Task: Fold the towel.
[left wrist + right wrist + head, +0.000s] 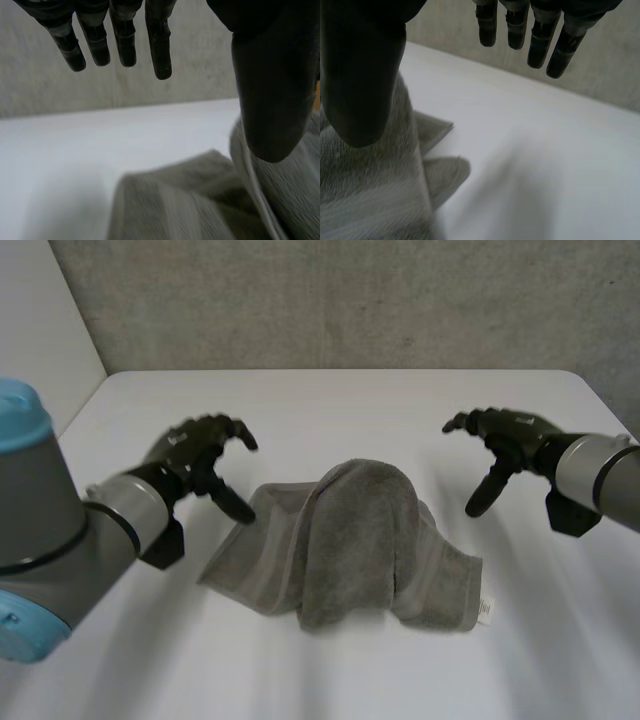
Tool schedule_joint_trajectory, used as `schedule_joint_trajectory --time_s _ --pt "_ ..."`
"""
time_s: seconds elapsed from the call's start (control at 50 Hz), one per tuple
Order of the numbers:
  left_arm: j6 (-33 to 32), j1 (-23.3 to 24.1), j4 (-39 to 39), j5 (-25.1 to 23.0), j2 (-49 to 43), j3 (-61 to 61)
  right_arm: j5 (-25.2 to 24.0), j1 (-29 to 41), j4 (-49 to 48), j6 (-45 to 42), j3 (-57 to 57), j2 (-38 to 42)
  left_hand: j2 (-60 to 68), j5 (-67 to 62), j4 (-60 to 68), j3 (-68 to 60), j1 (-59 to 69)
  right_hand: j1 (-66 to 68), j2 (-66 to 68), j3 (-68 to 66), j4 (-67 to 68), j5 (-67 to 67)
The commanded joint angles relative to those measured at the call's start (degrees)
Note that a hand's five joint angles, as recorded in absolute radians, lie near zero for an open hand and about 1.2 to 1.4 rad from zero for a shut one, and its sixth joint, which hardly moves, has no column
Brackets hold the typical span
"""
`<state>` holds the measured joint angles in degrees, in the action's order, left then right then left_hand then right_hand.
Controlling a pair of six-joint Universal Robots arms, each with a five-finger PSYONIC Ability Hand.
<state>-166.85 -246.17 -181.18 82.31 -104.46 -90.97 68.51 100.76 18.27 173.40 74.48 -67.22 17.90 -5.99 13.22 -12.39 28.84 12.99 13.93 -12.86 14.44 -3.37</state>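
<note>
Flanking towel (350,540): left hand (200,455), right hand (500,435)

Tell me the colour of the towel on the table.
The towel is plain grey, with a small white tag at one corner; the head view shows it best.

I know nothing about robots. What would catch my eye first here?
A rumpled grey towel lies heaped in the middle of the white table, one part folded over into a hump. Two black hands flank it, the left hand close to its edge and the right hand apart from it, both open and holding nothing.
</note>
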Motion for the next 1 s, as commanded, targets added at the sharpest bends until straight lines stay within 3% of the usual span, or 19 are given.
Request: schedule_joint_trajectory --time_s 0.02,0.16,0.28,0.36,0.4,0.42,0.44,0.5,0.62,0.72,0.8,0.88,0.96,1.0 --pt "2.5 3.6 -0.4 0.6 -6.1 -2.1 0.1 0.6 -0.4 0.7 -0.4 7.4 -1.1 -0.8 -3.2 2.4 -12.1 -3.0 -3.9 2.9 -4.4 3.4" --pt "4.7 6.0 -1.0 0.6 -12.2 -1.3 -0.2 2.9 -0.7 1.9 -1.1 11.7 -1.1 -0.8 -3.2 2.4 -12.1 -3.0 -3.9 2.9 -4.4 3.4" --pt "5.0 7.6 -2.8 0.8 -16.5 -0.3 -2.6 3.2 -0.7 6.0 -0.9 13.0 -0.8 -1.1 -3.2 2.4 -11.7 4.8 3.9 2.9 -4.4 -4.5" --pt "5.0 7.9 -3.1 1.1 -17.2 0.1 -5.2 3.8 -1.0 8.2 -0.4 13.0 4.3 -6.2 -3.2 2.4 -6.7 19.9 19.0 2.9 -4.4 -19.5" --pt "5.1 8.2 -3.2 1.7 -17.2 0.2 -5.8 3.8 -1.3 8.5 -0.1 13.0 17.0 -18.9 -3.2 2.4 6.0 27.4 26.4 2.9 -4.4 -27.0" --pt "5.1 8.2 -3.2 1.7 -17.2 0.2 -6.3 3.8 -1.5 8.6 0.2 13.0 17.0 -18.9 -3.2 2.4 6.1 35.7 34.8 2.9 -4.4 -35.3" --pt "5.1 8.1 -3.2 1.9 -17.1 0.2 -6.3 3.8 -1.5 8.6 0.2 13.0 26.7 -28.6 -3.2 2.4 15.8 35.8 34.8 2.9 -4.4 -35.4" --pt "5.1 7.9 -3.2 1.9 -16.6 0.3 -7.5 3.6 -2.0 8.4 1.2 12.1 37.9 -39.8 -3.2 2.4 26.9 66.4 65.5 2.9 -4.4 -66.1" --pt "4.7 5.7 -3.3 1.8 -16.0 0.2 -11.8 2.7 -2.0 7.0 2.6 9.7 59.7 -61.6 -3.2 2.4 48.8 67.0 66.1 2.9 -4.4 -66.6" --pt "3.6 2.8 -3.1 1.4 -14.1 0.0 -15.1 2.8 -0.6 2.7 3.0 8.2 62.1 -64.0 -3.2 2.4 51.2 67.0 66.1 2.9 -4.4 -66.6" --pt "0.8 1.6 -3.0 1.1 -13.3 1.0 -15.3 2.9 6.0 -7.0 1.3 6.9 62.1 -64.0 -3.2 2.4 51.2 67.0 66.1 2.9 -4.4 -66.6" --pt "-5.8 -0.7 -3.2 0.9 -13.1 3.9 -13.5 3.4 14.7 -20.8 -4.4 7.3 62.1 -64.0 -3.2 2.4 51.2 67.0 66.1 2.9 -4.4 -66.6" --pt "-10.0 -1.4 -3.1 0.5 -13.8 8.3 -10.2 3.9 16.2 -24.4 -10.8 8.2 62.1 -64.0 -3.2 2.4 51.2 67.0 66.1 2.9 -4.4 -66.6" --pt "-12.5 -1.5 -3.3 -0.2 -15.0 14.7 -5.3 5.4 14.0 -25.1 -20.5 10.3 62.1 -64.0 -3.2 2.4 51.2 67.0 66.1 2.9 -4.4 -66.6"
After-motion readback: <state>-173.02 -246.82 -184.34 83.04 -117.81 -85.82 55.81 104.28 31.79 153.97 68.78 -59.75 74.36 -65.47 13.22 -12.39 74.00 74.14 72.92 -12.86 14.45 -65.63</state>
